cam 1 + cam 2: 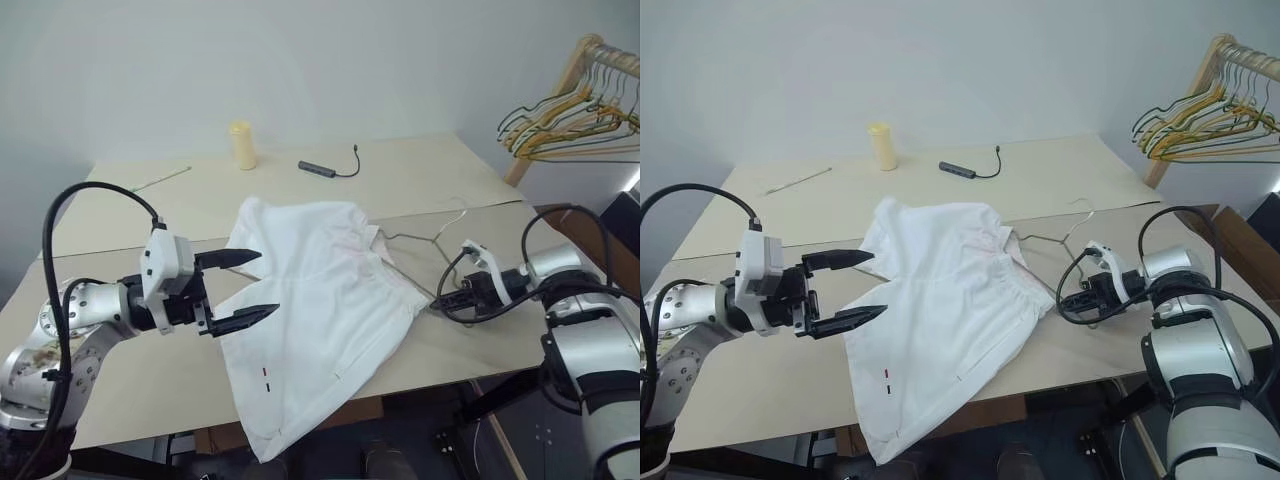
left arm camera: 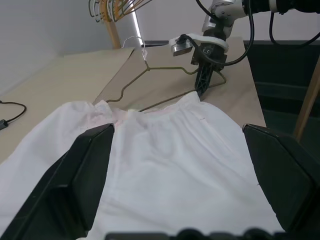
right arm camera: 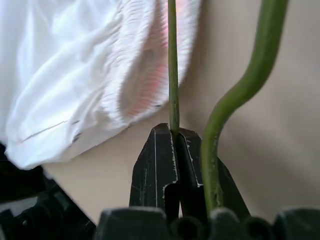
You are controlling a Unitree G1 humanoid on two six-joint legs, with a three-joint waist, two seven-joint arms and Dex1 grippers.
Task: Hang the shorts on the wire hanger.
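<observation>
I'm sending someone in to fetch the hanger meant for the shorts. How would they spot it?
On the tan table, look just right of the white shorts. The wire hanger lies flat there, pinched by the right gripper. It is one thin green wire, apart from the colored bunch on the rack.

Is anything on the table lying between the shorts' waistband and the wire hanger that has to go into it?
Nothing visible does. The right gripper is shut on the wire hanger, whose bar already meets the waistband of the shorts. The left gripper hovers open over the shorts.
</observation>
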